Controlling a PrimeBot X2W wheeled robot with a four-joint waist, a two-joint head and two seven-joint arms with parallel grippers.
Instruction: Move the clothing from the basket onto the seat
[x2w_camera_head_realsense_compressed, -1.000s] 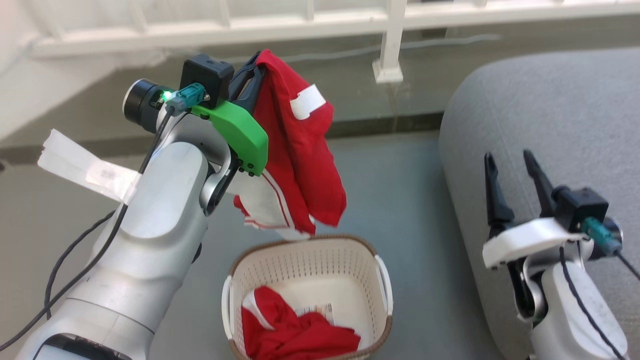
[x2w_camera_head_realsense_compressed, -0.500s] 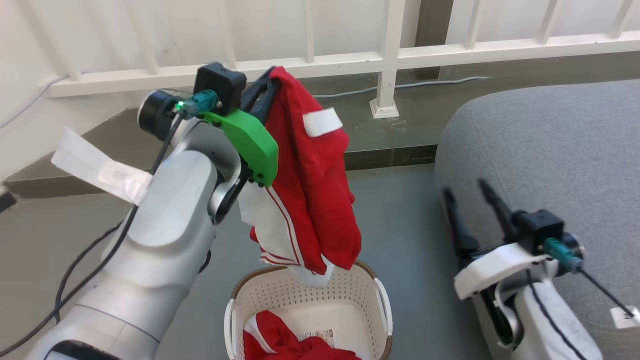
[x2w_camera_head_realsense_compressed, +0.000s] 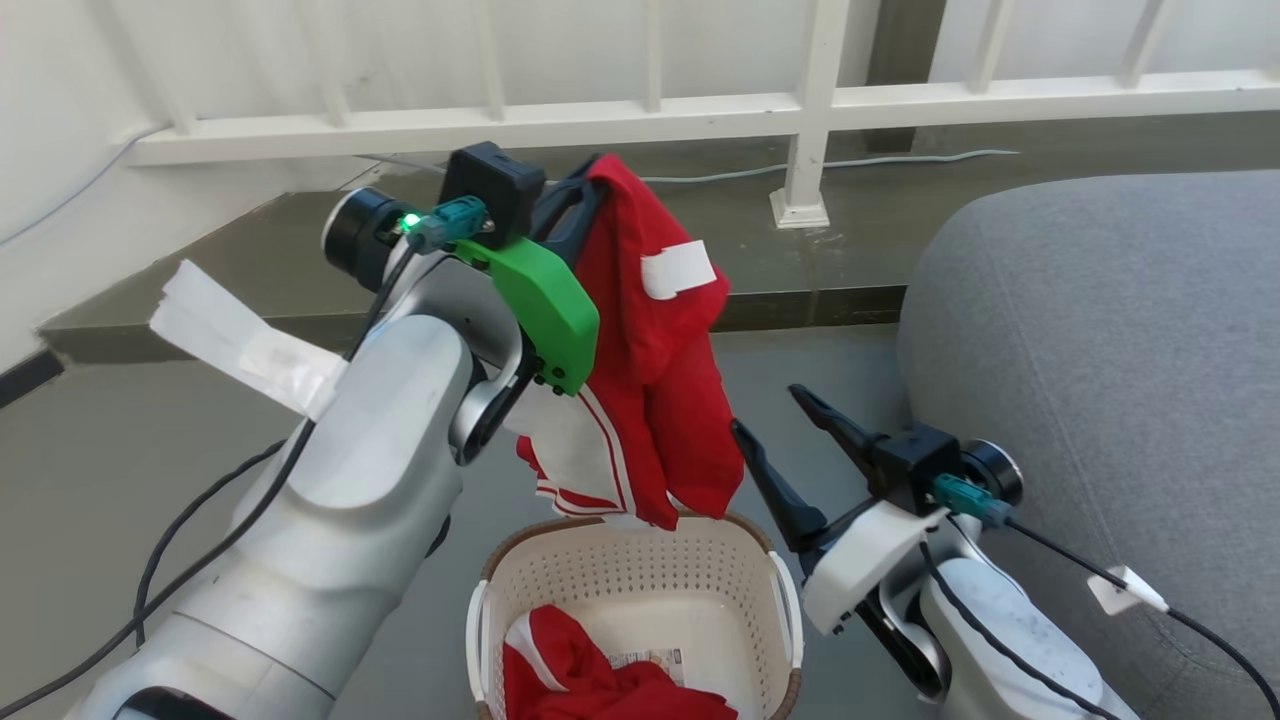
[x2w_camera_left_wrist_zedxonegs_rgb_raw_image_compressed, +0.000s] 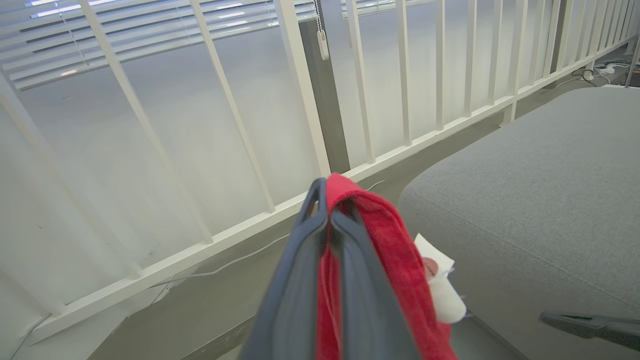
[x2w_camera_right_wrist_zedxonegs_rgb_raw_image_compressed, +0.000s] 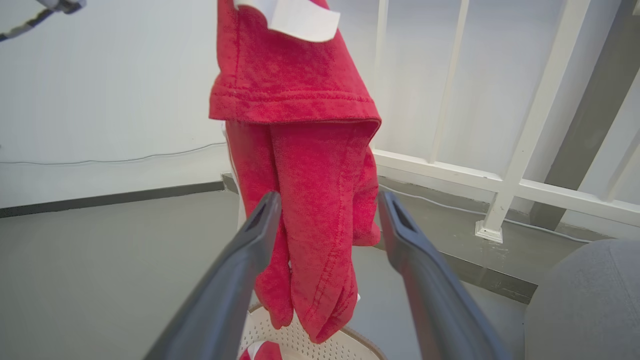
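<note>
Red terry, likely light and limp. Pinching the clothing's (x2w_camera_head_realsense_compressed: 655, 400) top fold in left hand (x2w_camera_head_realsense_compressed: 588, 185), above the basket (x2w_camera_head_realsense_compressed: 620, 565); right hand (x2w_camera_head_realsense_compressed: 765, 408) spread near the hanging hem, a good second hold.

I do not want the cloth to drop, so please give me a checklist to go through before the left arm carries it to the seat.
1. Left fingers shut on garment: ok.
2. Right fingers open, holding nothing: ok.
3. Garment's lower end above basket rim: cannot tell.
4. Way to seat free: not ok; right fingers stand between.
5. Basket emptied: not ok; second garment lies inside.
</note>
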